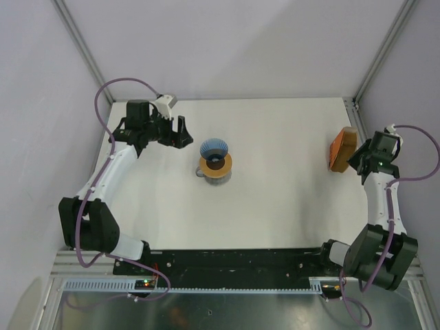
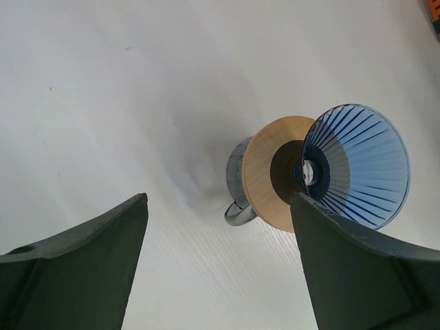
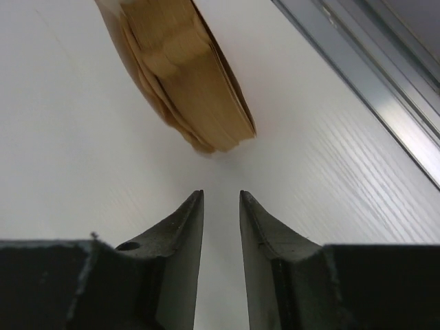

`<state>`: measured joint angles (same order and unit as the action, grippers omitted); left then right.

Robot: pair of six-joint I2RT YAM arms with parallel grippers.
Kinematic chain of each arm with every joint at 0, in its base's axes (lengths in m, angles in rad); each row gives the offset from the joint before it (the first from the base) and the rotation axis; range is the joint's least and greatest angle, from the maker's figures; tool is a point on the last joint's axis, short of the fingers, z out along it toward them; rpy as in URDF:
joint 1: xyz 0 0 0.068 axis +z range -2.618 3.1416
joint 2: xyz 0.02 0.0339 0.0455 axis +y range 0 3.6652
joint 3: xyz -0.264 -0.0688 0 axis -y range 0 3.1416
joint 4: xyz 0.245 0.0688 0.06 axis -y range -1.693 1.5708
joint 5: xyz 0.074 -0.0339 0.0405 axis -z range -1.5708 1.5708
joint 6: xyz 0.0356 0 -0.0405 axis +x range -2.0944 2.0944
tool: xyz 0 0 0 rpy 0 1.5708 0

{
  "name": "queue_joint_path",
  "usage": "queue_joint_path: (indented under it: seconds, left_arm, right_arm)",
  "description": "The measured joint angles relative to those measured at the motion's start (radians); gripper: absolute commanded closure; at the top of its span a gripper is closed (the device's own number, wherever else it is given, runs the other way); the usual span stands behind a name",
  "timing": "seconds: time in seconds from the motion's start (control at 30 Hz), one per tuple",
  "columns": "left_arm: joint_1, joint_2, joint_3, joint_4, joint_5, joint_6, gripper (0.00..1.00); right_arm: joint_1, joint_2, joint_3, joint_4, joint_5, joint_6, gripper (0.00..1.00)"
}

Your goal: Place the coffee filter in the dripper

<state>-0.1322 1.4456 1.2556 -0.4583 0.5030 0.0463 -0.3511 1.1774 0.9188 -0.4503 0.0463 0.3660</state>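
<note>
Over at the far right of the desk (image 1: 289, 206), close to the side rail: the coffee filter (image 3: 182, 69), seemingly a tight wad of many tan sheets rather than one, set on edge, long axis running away from the arm bases with a slight lean. Just short of its near end, aimed at it but apart from it: the right tool (image 3: 221, 206), narrow, only a thin slit between the fingers, holding nothing. From the right wrist, wad straight ahead and a touch left of the slit. Likely needs a wider opening, a small shift left and a short advance before closing across the thin paper edge. Well apart to the left, mid-desk: the dripper (image 1: 215, 148), blue and ribbed, mouth up, nothing inside, seated on an amber disc (image 2: 265, 185) over a glass jug (image 2: 236, 172). Just beside it on its left: the left tool (image 1: 184, 133), spread wide, empty, pointed toward the dripper. Nearer arm for the paper, plainly the right; nearer for the cone, the left. Pick judged not yet made. Main risk: pinching several sheets at once, packed as tightly as they look.
</note>
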Motion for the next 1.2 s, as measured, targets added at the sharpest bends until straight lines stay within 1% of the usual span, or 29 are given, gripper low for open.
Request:
queue_joint_path:
  seconds: [0.07, 0.23, 0.4, 0.67, 0.9, 1.07, 1.2]
  left_arm:
    - [0.000, 0.000, 0.000, 0.000, 0.002, 0.000, 0.12]
    - [0.000, 0.000, 0.000, 0.000, 0.005, 0.000, 0.12]
    - [0.000, 0.000, 0.000, 0.000, 0.005, 0.000, 0.12]
    - [0.000, 0.000, 0.000, 0.000, 0.005, -0.001, 0.12]
    - [0.000, 0.002, 0.000, 0.000, 0.005, -0.001, 0.12]
    - [0.000, 0.003, 0.000, 0.000, 0.005, -0.002, 0.12]
    - [0.000, 0.007, 0.000, 0.000, 0.005, -0.002, 0.12]
  right_arm:
    - [-0.016, 0.025, -0.001, 0.056, -0.036, -0.011, 0.72]
    - [-0.010, 0.087, -0.002, 0.209, -0.120, -0.060, 0.67]
    - [0.035, 0.144, -0.002, 0.307, -0.128, -0.115, 0.75]
    - [0.045, 0.225, 0.025, 0.329, -0.110, -0.187, 0.76]
    - [0.045, 0.248, 0.047, 0.330, -0.116, -0.229, 0.75]
    - [0.046, 0.288, 0.072, 0.345, -0.127, -0.249, 0.80]
    - [0.047, 0.317, 0.086, 0.352, -0.128, -0.258, 0.82]
